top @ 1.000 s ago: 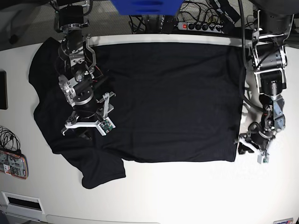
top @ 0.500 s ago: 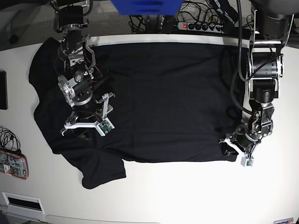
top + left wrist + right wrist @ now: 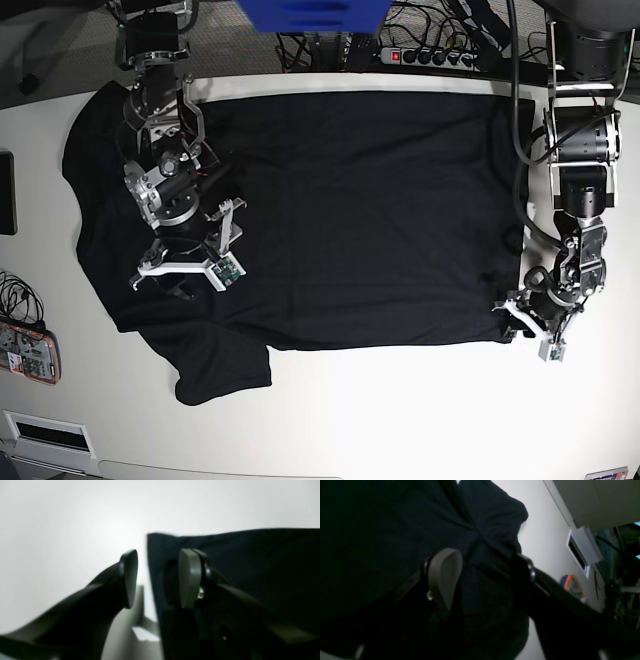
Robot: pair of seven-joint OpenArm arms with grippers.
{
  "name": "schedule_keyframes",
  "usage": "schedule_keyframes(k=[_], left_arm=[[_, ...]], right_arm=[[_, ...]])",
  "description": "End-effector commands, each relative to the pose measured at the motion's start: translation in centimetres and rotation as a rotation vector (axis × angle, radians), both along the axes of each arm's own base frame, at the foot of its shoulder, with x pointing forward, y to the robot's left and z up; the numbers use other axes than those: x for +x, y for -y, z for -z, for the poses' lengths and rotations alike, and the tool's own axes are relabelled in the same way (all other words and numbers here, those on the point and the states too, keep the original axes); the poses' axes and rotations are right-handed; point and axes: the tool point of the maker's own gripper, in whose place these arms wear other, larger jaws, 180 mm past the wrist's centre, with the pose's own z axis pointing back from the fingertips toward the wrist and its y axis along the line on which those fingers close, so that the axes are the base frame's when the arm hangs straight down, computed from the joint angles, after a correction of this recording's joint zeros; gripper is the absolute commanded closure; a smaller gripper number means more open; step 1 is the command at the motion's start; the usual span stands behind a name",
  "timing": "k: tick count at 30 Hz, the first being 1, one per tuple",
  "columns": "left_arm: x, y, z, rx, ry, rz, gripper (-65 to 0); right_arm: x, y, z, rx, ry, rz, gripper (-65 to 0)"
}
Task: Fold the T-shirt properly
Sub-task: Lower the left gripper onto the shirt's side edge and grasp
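The left gripper (image 3: 156, 578) sits low at the near right corner of the T-shirt (image 3: 350, 215), its jaws parted a moderate way, with the shirt's vertical hem edge running up between them: one grey pad (image 3: 188, 577) lies over the black cloth and the other finger rests over bare white table (image 3: 62, 530), so nothing is pinched (the wrist view is soft, but a strip of table shows between the cloth edge and the outer finger). In the base view that gripper (image 3: 528, 322) is at the right edge of the garment, near its lower corner. The right gripper (image 3: 485, 577) hangs over the left part of the shirt, jaws wide apart and holding nothing, with dark fabric filling the space beneath them; in the base view it (image 3: 185, 275) is above the cloth beside the near left sleeve (image 3: 215, 370). The T-shirt lies spread flat across the middle of the table, back edge along the far side. A power strip (image 3: 430, 55) lies beyond the far edge, and a small orange-and-blue object (image 3: 25, 352) sits at the left.
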Motion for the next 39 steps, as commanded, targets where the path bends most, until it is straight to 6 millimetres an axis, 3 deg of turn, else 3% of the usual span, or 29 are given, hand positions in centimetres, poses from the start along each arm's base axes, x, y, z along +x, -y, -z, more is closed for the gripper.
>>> schedule_keyframes(k=[1,7,14,22,26,32,35,38,39], left_arm=[[1.5,-0.2,-2.1,-0.009,0.063,-0.004,-26.3],[-0.2,-1.8,-0.2,-0.003,0.001,-0.036,-26.3],[-1.9,-1.7,1.8,-0.006,-0.043,-0.035,-26.3],[-2.0,4.8,4.0,-0.098,-0.066,0.022,-25.7],[-2.2,5.7,4.5,-0.105,-0.075,0.036,-25.6],[-3.0,5.1,5.0,-0.094,-0.09,0.036,-24.9],[-3.4,4.4,5.2,-0.081,-0.097,0.032,-17.5],[-3.6,4.0,5.3,-0.076,-0.1,0.028,-1.5],[-3.6,4.0,5.3,-0.076,-0.1,0.028,0.0]], right_arm=[[0.7,-0.1,-1.4,0.009,0.052,-0.003,-33.3],[0.7,0.0,-1.4,0.012,0.051,0.001,-33.3],[0.7,0.0,-1.4,0.01,0.051,0.001,-33.3],[0.7,-0.1,-1.5,0.01,0.053,-0.004,-33.3],[0.7,-0.1,-1.5,0.009,0.054,-0.002,-33.3],[0.7,0.0,-1.5,0.012,0.054,0.0,-33.3],[0.7,-0.1,-1.5,0.014,0.053,-0.002,-33.3],[0.7,-0.2,-1.4,0.014,0.051,-0.004,-33.3],[0.7,-0.2,-1.4,0.014,0.051,-0.004,-33.3]])
